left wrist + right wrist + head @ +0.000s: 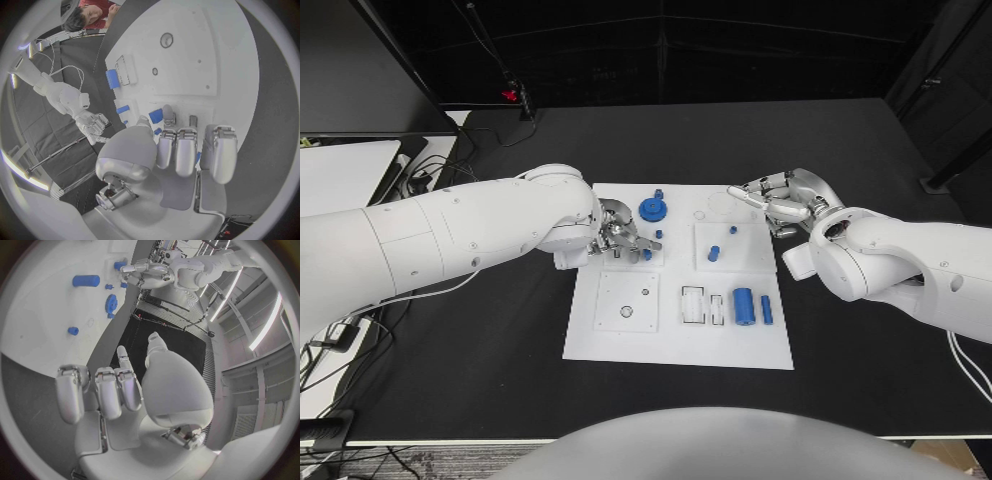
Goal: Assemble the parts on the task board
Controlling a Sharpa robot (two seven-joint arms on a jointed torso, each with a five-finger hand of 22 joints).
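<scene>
The white task board [678, 345] sits in the middle of the black tabletop [877, 370], and both hands are up at its far end. The left hand [620, 240] is over the board's left side, just beside the blue gear [653, 209] that stands near the far edge. Its fingers are bunched together and pointing down at the board, and right at the fingertips there is a small blue part [155, 116] — in the left wrist view it sits just past the fingertips, touching or very nearly touching them. Whether the hand actually grips it, I cannot tell.

Across the board, the right hand [779, 205] hangs at the far right corner, by the board's edge. Its fingers are curled in loosely, and the right wrist view shows nothing between them; the fingers lie side by side with the thumb [156, 342] apart from them, out over the tabletop just off the board.

On the board itself: a small blue peg [714, 252] stands in the square panel to the right of the left hand, with a tiny blue piece [733, 229] just beyond it. Nearer the robot, a blue cylinder [744, 306] lies flat beside a thin blue pin [766, 310], both to the right of the two slotted outlines [692, 305]. A white square plate [627, 302] with a small hole lies left of those slots.
</scene>
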